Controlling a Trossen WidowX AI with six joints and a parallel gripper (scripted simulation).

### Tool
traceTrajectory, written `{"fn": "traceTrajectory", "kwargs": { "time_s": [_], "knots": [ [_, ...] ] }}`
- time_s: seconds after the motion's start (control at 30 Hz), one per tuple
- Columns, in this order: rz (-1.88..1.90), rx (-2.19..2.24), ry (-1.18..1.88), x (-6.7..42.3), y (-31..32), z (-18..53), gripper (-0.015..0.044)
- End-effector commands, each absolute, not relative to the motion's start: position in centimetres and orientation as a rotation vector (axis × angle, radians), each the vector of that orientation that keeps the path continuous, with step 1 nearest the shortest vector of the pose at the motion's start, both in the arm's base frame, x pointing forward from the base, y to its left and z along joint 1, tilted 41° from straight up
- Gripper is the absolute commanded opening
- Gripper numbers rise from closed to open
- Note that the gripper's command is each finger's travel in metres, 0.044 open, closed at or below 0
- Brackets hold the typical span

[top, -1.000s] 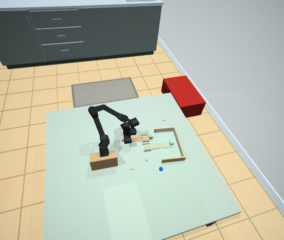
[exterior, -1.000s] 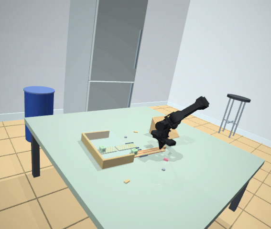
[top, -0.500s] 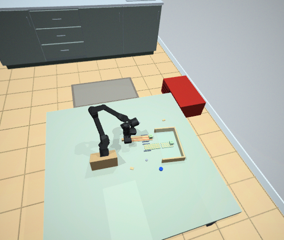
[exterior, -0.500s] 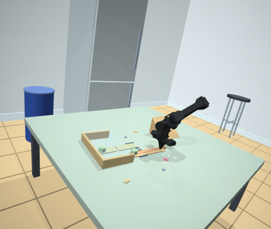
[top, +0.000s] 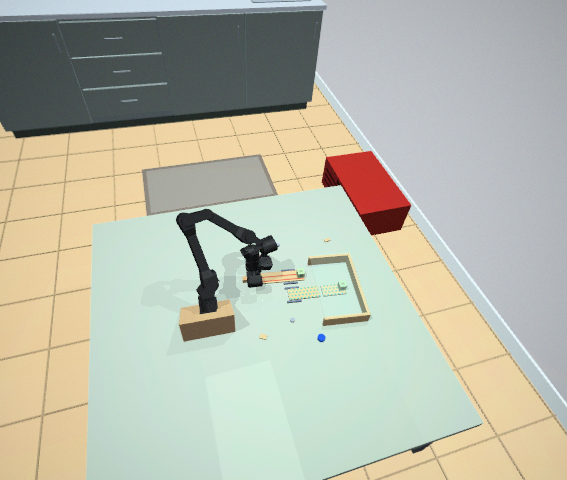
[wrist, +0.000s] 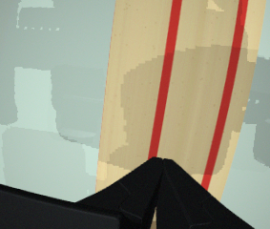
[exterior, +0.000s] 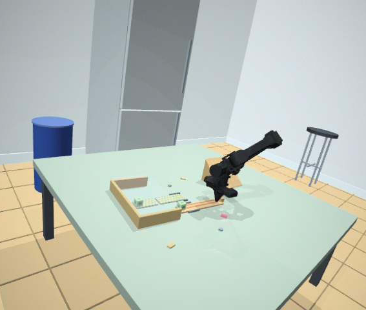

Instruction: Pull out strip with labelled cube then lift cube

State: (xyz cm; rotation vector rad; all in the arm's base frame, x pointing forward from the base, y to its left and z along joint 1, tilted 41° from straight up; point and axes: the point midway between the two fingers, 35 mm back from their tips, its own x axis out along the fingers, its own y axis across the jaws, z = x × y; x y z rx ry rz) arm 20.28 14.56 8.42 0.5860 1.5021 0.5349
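One black arm rises from a tan block [top: 207, 321] on the left of the pale green worktop [top: 273, 403] and bends over to bring its hand [top: 255, 280] down onto the near end of the red-striped strip [top: 278, 278]. The fingers are pressed together to a point, tips resting on the strip's tan surface between the two red lines; they pinch nothing that I can see. Further right, the strip runs in one piece toward the open side of the wooden tray [top: 358, 289], and the labelled cube [top: 301, 272] sits on its far end, just outside the tray's mouth. Beside it, the dotted strip [top: 304, 293] lies in two pieces with a gap between them, its farther piece reaching into the tray and carrying a second green cube [top: 341, 284]. A blue ball [top: 321, 337] and a few small chips lie scattered on the worktop nearby.
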Motion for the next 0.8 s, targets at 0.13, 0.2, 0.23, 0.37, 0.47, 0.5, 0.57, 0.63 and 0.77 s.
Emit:
{"fn": "traceTrajectory", "kwargs": {
  "time_s": [0.13,0.2,0.23,0.37,0.47,0.5,0.57,0.63,0.77],
  "knots": [
    [0.532,0.582,1.530,20.5,11.9,11.5,0.0000],
    [0.532,0.582,1.530,20.5,11.9,11.5,0.0000],
    [0.532,0.582,1.530,20.5,11.9,11.5,0.0000],
    [0.549,0.565,1.521,22.1,12.0,11.2,0.0105],
    [0.553,0.560,1.518,23.2,11.9,11.1,0.0184],
    [0.553,0.560,1.518,23.6,11.8,11.1,0.0210],
    [0.553,0.559,1.518,24.3,11.7,11.2,0.0263],
    [0.553,0.559,1.517,25.0,11.7,11.2,0.0315],
    [0.553,0.559,1.516,26.4,11.5,11.2,0.0420]
  ]
}}
